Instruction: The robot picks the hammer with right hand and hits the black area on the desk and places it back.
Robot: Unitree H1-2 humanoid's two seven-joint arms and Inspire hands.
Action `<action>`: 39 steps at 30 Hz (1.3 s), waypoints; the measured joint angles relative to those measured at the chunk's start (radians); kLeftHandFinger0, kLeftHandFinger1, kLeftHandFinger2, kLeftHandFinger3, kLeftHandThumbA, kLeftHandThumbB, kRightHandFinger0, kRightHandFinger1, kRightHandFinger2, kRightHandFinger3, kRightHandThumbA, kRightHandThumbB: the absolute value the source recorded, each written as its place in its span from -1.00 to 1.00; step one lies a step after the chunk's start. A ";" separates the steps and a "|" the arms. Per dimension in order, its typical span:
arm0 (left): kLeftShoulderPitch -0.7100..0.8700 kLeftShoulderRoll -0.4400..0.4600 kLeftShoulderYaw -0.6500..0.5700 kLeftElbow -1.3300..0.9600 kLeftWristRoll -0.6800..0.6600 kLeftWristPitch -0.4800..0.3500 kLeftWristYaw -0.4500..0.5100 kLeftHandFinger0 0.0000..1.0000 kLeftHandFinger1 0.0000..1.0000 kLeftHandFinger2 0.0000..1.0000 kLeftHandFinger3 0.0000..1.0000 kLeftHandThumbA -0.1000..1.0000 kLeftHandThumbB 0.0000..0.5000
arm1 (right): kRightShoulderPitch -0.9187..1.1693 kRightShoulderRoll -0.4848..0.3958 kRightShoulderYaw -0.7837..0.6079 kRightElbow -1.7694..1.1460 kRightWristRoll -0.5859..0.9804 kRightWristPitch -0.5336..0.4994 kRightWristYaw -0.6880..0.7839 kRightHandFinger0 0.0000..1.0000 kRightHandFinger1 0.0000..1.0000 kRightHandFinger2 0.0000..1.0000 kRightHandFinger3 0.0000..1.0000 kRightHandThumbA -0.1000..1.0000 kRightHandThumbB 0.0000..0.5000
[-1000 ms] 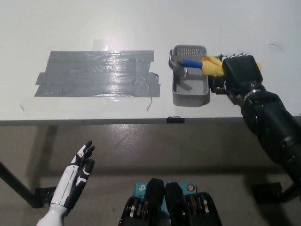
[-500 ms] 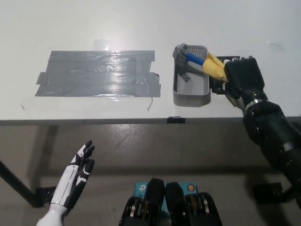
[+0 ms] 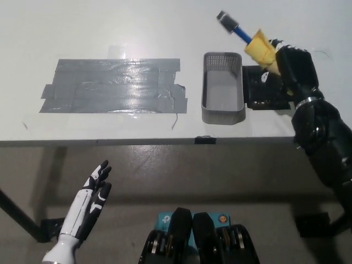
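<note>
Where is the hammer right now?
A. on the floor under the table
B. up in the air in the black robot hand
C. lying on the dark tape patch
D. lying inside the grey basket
B. The black right robot hand grips the hammer by its yellow handle, lifted above and beyond the grey basket, which holds nothing. The white left robot hand rests open, low beside the table.
</note>
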 measured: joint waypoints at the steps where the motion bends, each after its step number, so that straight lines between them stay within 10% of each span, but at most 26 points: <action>1: 0.000 0.000 0.000 0.000 0.000 0.000 0.000 1.00 1.00 1.00 1.00 0.96 -1.00 | 0.001 0.000 -0.019 -0.010 0.021 0.008 0.028 -0.97 -0.09 0.63 0.61 -1.00 -0.40; 13: -0.001 0.000 0.000 0.000 0.000 0.000 0.000 1.00 1.00 1.00 1.00 0.94 -1.00 | 0.023 -0.071 -0.177 -0.118 0.215 0.147 0.328 -0.78 0.23 0.87 1.00 -1.00 -0.54; 39: -0.022 0.021 0.000 0.001 0.006 -0.013 -0.001 1.00 1.00 1.00 1.00 0.91 -1.00 | 0.166 -0.387 -0.079 -0.552 0.366 0.371 0.860 -0.59 0.43 1.00 1.00 -1.00 -0.69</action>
